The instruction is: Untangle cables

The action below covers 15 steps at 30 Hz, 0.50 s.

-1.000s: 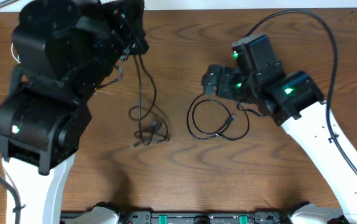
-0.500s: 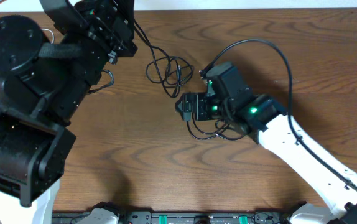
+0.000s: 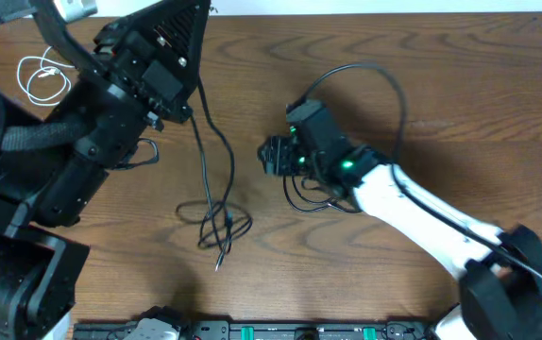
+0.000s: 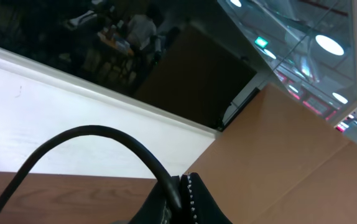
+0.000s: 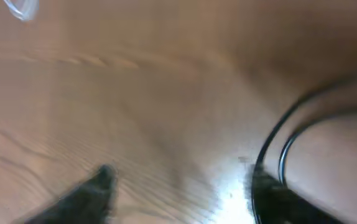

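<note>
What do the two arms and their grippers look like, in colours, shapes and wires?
The left arm is bulky black housings; the right arm has a white link, black joints, green lights and a thick black wire looping by it. The left gripper and right gripper are black.

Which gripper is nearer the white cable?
Left. The left gripper, raised and holding a black cable, is just to the right of the white cable. The right gripper is farther right, mid-table.
</note>
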Available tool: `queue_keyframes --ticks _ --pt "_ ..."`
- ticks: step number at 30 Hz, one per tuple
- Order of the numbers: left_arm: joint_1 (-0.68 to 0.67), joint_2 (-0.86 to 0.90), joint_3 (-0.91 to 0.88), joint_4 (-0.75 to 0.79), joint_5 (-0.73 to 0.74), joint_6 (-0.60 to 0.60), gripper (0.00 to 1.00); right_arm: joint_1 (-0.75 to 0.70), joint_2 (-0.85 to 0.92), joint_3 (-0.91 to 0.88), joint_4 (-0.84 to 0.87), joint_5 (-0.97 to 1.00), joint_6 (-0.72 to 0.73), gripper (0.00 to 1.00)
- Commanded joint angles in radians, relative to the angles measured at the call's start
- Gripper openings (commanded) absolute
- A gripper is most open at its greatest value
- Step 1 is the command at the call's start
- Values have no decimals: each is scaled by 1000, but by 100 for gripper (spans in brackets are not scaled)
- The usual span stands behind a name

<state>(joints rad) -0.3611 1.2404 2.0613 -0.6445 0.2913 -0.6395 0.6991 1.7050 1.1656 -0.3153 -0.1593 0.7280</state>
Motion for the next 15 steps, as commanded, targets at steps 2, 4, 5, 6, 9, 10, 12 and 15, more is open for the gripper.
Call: queue_keyframes --ticks 2,4,5,6,9,10,12,15 --pt "2 -15 19 7 16 47 8 28 78 -2 -17 -109 19 42" --pt "2 -14 19 -14 -8 59 8 28 74 -2 -15 -143 19 44" --pt "2 -13 19 -29 -21 60 7 26 66 -1 -13 -148 19 47" --pt "2 -13 19 -43 -31 63 7 21 55 -1 -13 -148 19 49" --pt "2 -10 19 -78 -49 93 7 4 -6 -1 -18 -151 18 57" --pt "2 -10 19 -81 -48 106 8 -3 -31 -1 -18 -161 16 59" --pt "2 -9 19 -84 -48 109 7 -18 -85 -1 -18 -196 2 61" --pt "2 -9 19 -74 -46 119 8 -24 -152 -1 -20 -254 -34 67"
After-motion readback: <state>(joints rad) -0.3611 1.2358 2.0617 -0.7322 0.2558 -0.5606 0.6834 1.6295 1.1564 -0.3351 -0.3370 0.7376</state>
